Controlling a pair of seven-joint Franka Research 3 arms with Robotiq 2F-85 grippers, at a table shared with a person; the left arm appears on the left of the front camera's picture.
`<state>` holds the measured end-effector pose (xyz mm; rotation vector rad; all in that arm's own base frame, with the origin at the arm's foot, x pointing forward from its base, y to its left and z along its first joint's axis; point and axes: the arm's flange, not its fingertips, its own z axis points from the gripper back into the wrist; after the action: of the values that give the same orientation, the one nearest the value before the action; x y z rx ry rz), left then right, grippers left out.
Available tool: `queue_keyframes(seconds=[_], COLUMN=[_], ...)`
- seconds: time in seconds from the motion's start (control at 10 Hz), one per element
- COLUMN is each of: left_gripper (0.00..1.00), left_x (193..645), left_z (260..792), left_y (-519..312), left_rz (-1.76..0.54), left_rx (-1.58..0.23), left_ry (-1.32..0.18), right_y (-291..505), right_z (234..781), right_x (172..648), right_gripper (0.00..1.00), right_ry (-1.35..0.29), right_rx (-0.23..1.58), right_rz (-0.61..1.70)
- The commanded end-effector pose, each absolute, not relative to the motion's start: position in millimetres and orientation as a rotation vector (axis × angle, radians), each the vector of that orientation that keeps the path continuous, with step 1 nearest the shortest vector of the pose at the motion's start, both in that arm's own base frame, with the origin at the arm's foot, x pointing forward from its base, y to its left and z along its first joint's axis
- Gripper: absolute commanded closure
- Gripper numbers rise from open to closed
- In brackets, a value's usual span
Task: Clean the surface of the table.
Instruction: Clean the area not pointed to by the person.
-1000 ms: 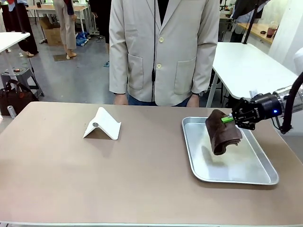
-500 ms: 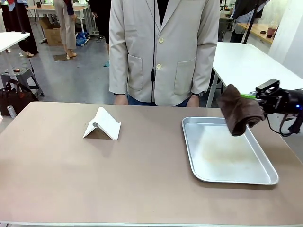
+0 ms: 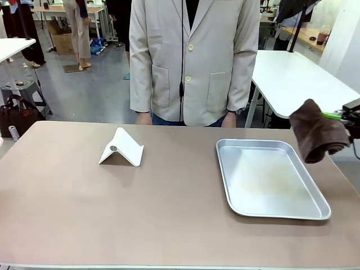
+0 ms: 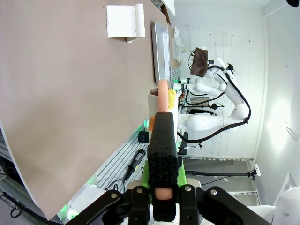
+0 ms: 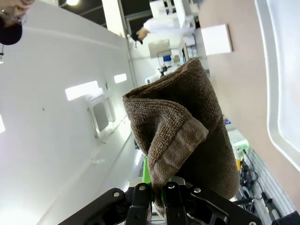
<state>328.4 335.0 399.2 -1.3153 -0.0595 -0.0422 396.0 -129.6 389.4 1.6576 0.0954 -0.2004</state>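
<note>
Currently my right fingers [image 5: 161, 192] pinch shut on a brown cloth [image 3: 318, 138], aloft past the tray [image 3: 220, 169]; next, I think, lower it onto the surface [image 3: 112, 214] and wipe.

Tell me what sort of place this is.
Probably a robotics lab: the right gripper holds a brown cloth by the table, a white worktable stands behind, with a cardboard box on the floor.

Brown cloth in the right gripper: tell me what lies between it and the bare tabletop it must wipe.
The right gripper holds the brown cloth in the air near the table's right end. The silver tray lies between it and the bare top; a white folded stand sits farther left.
</note>
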Motion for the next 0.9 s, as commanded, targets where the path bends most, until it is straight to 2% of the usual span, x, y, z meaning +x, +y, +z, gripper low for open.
queue_keyframes(seconds=[0.0, 0.2, 0.3, 0.4, 0.8], left_gripper=[0.78, 0.78, 0.78, 0.78, 0.78], left_x=[328, 328, 328, 328, 328], left_z=[404, 404, 404, 404, 404], left_y=[333, 333, 333, 333, 333], left_rz=[-0.022, -0.022, -0.022, -0.022, -0.022], left_rx=[-1.327, -1.327, -1.327, -1.327, -1.327], left_ry=[-0.067, -0.067, -0.067, -0.067, -0.067], right_y=[-146, -150, -139, -157, -157], right_z=[385, 381, 380, 383, 383], right_x=[380, 376, 380, 379, 379], right_gripper=[0.93, 0.93, 0.93, 0.93, 0.93], right_ry=[0.027, 0.002, 0.017, 0.028, 0.028], right_rx=[1.666, 1.674, 1.613, 1.66, 1.66], right_rz=[-0.2, -0.208, -0.218, -0.237, -0.237])
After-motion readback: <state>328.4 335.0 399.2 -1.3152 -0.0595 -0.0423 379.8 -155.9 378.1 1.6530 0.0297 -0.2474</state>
